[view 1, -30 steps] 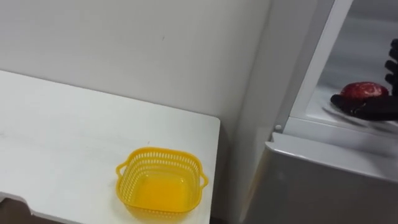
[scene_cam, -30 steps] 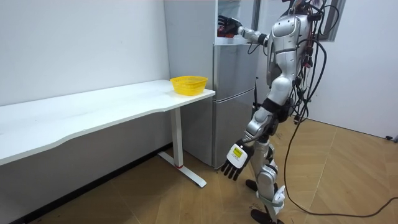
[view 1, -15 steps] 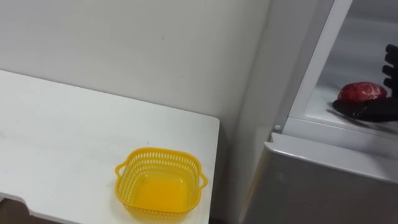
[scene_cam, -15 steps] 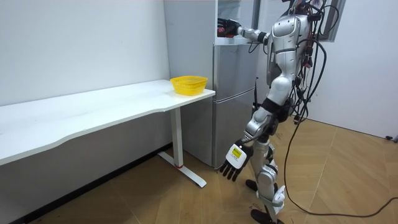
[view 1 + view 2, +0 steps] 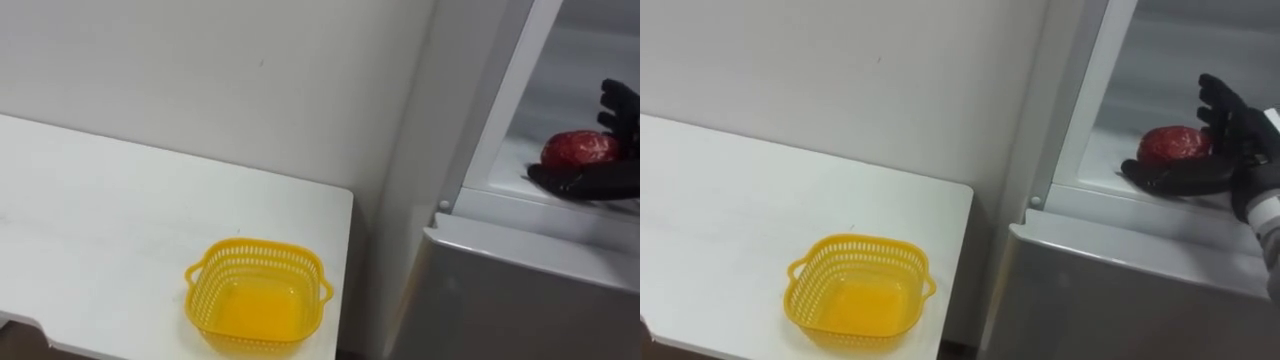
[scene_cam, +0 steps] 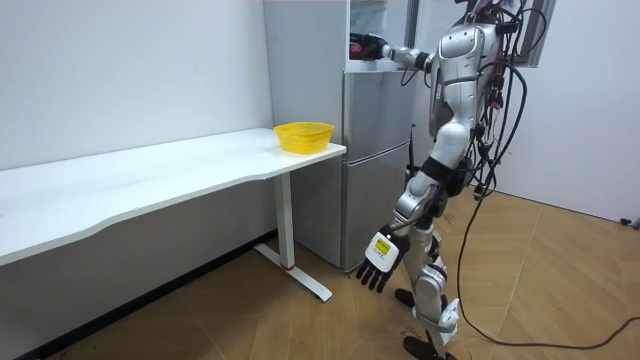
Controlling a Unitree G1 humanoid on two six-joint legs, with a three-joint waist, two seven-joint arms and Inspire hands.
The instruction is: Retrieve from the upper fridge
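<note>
The white bench (image 5: 720, 200) runs out of the eye views at the left, and near its right end stands an empty yellow basket (image 5: 862, 250) of plastic mesh, its near edge close to the bottom border. Just beside the bench's end stands the grey fridge (image 5: 1120, 290); its upper compartment is open and cut off by the top and right borders. On the compartment's white floor (image 5: 1102, 150) lies a rounded red thing (image 5: 1173, 143); what it is cannot be made out, and its right side is hidden. The right hand (image 5: 1235, 150) is cupped about it, spread wide, thumb stretched along the front and fingers upright at its right; whether it touches the red thing cannot be told. In the room view the robot stands upright before the fridge, and the left hand (image 6: 375, 262) hangs low at its side, fingers straight.
</note>
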